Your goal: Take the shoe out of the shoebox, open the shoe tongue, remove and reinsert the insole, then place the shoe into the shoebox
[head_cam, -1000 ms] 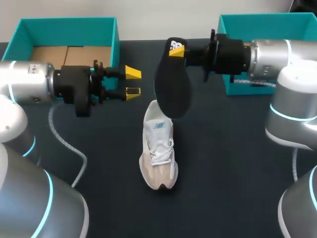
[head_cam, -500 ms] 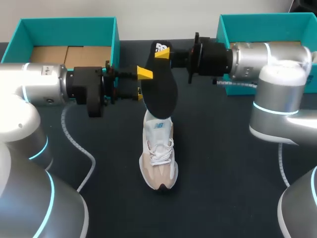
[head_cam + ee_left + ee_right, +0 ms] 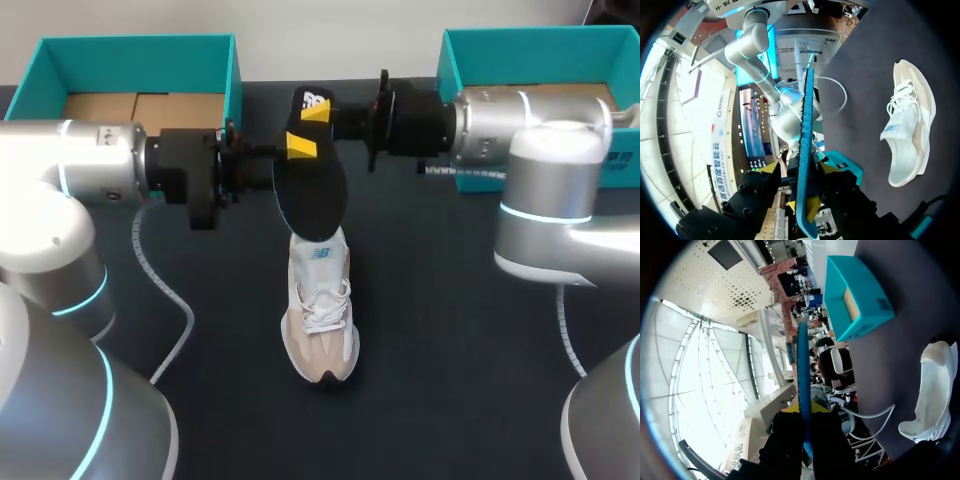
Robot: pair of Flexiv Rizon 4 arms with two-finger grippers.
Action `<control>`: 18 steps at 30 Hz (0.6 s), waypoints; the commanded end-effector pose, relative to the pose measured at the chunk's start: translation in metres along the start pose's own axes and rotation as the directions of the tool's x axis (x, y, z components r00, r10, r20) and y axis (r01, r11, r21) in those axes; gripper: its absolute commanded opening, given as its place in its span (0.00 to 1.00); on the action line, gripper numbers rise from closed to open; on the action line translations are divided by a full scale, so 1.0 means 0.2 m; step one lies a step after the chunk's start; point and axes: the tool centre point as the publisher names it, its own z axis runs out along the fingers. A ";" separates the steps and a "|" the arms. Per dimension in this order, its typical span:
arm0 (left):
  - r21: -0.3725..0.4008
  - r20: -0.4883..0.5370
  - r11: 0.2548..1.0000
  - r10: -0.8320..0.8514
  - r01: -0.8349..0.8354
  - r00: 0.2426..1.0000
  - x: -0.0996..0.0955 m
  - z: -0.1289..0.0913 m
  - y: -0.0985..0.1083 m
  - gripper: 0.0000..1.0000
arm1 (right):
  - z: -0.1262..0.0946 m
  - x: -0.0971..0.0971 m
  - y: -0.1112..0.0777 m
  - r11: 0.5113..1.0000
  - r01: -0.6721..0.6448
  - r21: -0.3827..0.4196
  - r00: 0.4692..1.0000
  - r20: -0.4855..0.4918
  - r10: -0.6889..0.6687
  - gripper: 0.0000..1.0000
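Observation:
A white and beige shoe (image 3: 320,300) lies on the dark table, toe toward the front edge, and also shows in both wrist views (image 3: 907,125) (image 3: 935,385). Above its heel hangs the black insole (image 3: 312,190), blue underneath. My right gripper (image 3: 318,108) is shut on the insole's heel end (image 3: 802,370), which stands edge-on between its fingers. My left gripper (image 3: 298,160) has come in from the left and straddles the insole's edge (image 3: 805,130). One yellow fingertip (image 3: 300,145) lies over the top face and the other is hidden behind. The left fingers look slightly apart from the insole.
A teal shoebox part (image 3: 232,85) with a cardboard floor stands at the back left. Another teal box (image 3: 452,70) stands at the back right, under my right arm. A grey cable (image 3: 160,290) trails on the table (image 3: 450,350) at the left.
My right arm carried the insole leftward. My left gripper moved right until its fingers straddled the insole's edge, and its fingers have been narrowing.

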 end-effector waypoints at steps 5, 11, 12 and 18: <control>-0.009 -0.011 1.000 0.000 0.000 1.000 0.04 -0.01 0.00 0.24 | 0.00 0.00 -0.01 1.000 -0.006 0.000 1.000 0.007 0.006 0.00; -0.021 -0.012 1.000 -0.009 0.009 1.000 0.06 0.01 0.00 0.00 | 0.01 -0.01 -0.01 1.000 -0.002 -0.006 1.000 0.007 0.002 0.00; -0.021 -0.012 1.000 -0.010 0.010 1.000 0.06 0.01 0.00 0.00 | 0.01 -0.01 -0.01 1.000 -0.001 -0.008 1.000 0.008 0.001 0.00; -0.012 -0.002 0.999 -0.037 0.037 0.999 0.05 -0.02 0.01 0.00 | 0.00 0.01 -0.05 0.995 0.102 -0.009 0.993 0.059 -0.101 0.06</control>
